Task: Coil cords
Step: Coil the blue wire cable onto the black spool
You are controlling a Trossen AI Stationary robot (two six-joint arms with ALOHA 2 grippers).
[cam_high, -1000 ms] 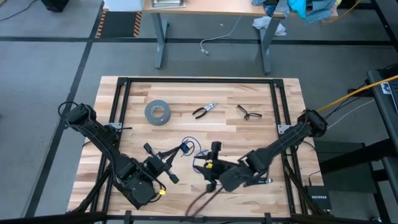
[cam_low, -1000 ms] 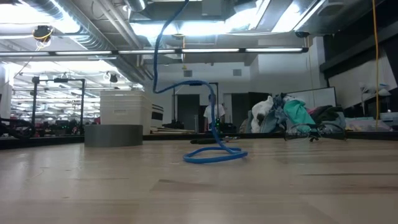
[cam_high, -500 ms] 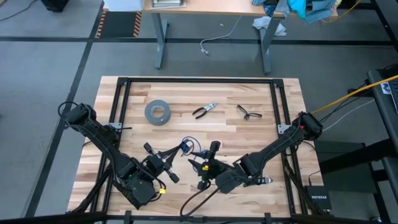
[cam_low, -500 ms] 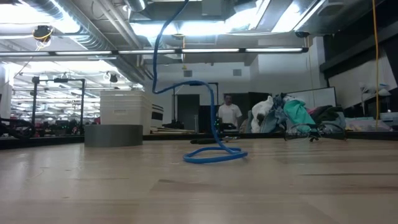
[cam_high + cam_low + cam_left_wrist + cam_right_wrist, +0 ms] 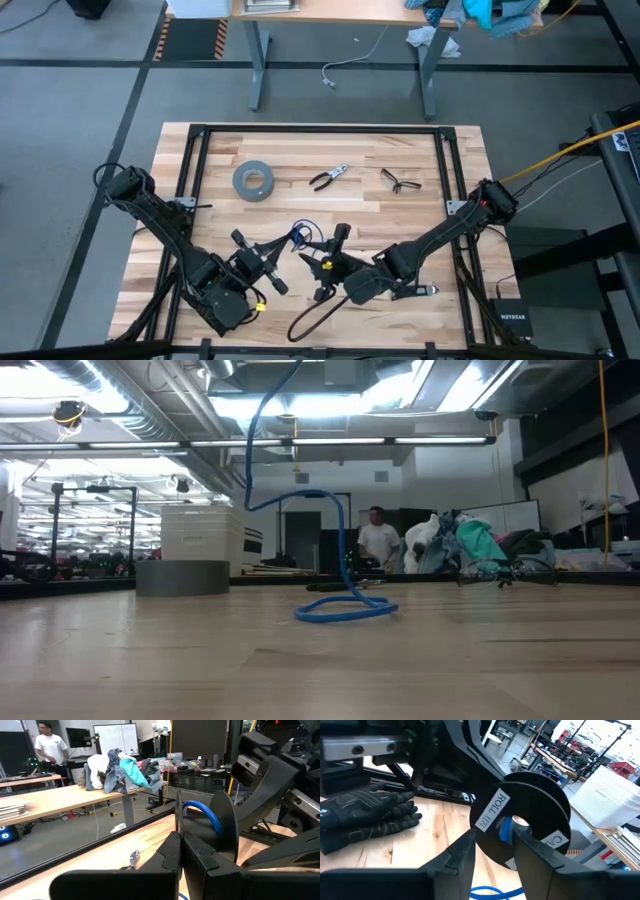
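The left gripper [image 5: 262, 262] is pressed shut; the right gripper [image 5: 333, 262], fingers spread, faces the blue cords [image 5: 300, 236] at its eleven o'clock. Wind slowly, keeping each loop slack-free.

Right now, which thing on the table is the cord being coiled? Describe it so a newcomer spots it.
On the wooden table, look near the middle between the two arms, below the grey tape roll. The cord is a thin blue cable looping on the wood and rising up; the tape is a thick grey ring, the pliers metal.
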